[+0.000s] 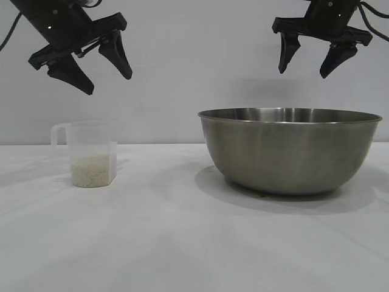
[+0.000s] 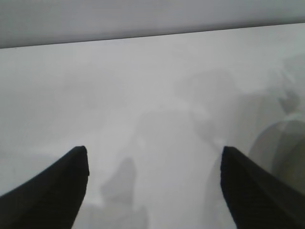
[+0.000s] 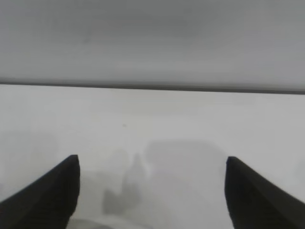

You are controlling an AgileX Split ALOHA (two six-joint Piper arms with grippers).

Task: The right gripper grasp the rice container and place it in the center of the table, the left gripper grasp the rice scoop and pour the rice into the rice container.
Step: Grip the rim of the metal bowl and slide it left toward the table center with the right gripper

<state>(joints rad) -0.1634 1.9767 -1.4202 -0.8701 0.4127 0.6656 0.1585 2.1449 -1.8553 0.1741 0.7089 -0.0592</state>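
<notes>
While the rice container [image 1: 290, 150] sits on the table [image 1: 182, 243], the right gripper [image 1: 310, 66] hangs in the air above its rim, fingers spread apart and holding nothing. Well off to the side of the container, toward the left arm, the rice scoop [image 1: 91, 153] stands upright on the table with a shallow layer of rice [image 1: 93, 170] in its bottom. Above the scoop the left gripper [image 1: 110, 84] hovers tilted, its fingers likewise apart and empty.
</notes>
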